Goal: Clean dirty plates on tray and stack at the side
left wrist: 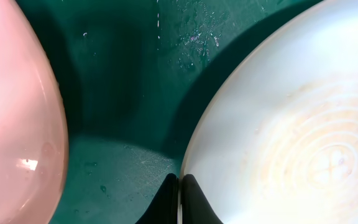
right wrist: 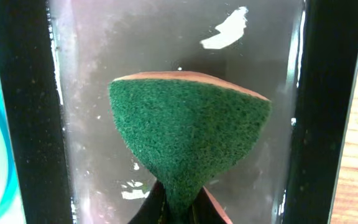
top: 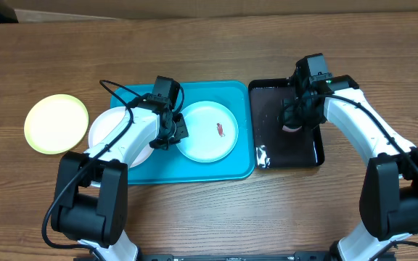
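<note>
Plate [top: 207,131] on tray [top: 216,171] bears red smear [top: 220,130]; tint perhaps pale blue.

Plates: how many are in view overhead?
3: yellow-green plate on the table, left of the tray; white plate at the tray's left end, partly under the left arm; smeared plate mid-tray.

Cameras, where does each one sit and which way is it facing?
Overhead: above the table, facing down; left arm, right arm, blue tray, black tray.
Left wrist: behind left gripper, facing down at blue tray; jaws pinch smeared plate rim.
Right wrist: behind right gripper, facing down into black tray; jaws clamp sponge.
Shared: overhead and left wrist show smeared plate.
</note>
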You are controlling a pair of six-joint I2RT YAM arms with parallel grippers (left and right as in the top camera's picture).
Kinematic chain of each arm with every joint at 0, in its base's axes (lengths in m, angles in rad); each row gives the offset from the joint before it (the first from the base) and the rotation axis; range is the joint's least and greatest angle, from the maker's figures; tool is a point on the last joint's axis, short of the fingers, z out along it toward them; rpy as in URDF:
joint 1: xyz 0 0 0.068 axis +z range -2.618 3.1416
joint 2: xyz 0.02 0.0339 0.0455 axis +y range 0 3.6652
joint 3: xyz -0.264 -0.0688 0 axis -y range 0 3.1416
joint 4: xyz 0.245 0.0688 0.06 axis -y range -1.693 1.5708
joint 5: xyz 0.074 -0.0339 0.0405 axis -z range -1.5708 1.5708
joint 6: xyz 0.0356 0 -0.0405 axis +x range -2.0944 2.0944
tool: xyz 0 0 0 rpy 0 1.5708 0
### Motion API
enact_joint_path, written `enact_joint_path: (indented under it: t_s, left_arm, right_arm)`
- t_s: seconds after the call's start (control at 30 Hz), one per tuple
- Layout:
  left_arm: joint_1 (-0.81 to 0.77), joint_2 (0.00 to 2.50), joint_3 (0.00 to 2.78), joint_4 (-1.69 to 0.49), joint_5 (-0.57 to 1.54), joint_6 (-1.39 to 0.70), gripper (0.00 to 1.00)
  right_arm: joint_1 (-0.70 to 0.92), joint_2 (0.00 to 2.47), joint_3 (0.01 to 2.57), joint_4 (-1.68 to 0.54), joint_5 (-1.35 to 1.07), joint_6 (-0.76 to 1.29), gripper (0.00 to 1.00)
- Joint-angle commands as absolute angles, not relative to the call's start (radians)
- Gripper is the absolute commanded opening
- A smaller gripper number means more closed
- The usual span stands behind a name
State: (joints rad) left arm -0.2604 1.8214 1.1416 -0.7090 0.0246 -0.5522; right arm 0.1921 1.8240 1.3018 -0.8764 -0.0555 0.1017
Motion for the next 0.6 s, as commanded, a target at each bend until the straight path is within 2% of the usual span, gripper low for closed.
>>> enact_joint_path:
  t_s: [0.0, 0.3, 0.57]
  left_arm:
    - [-0.260, 1.793, 1.161, -0.704, 0.014, -0.561, 0.04]
    - [-0.262, 1.794, 1.153, -0.695, 0.015, -0.562, 0.04]
    - [-0.262, 1.794, 1.152, -0.694, 0.018, -0.562, 0.04]
  right_arm:
    - [0.197, 1.802, 1.322, -0.881, -0.066, 0.104, 0.04]
    - [0.247, 1.803, 1.304, -0.888, -0.105, 0.100, 0.04]
    - [0.281, 1.803, 1.307, -0.900, -0.022, 0.109, 0.04]
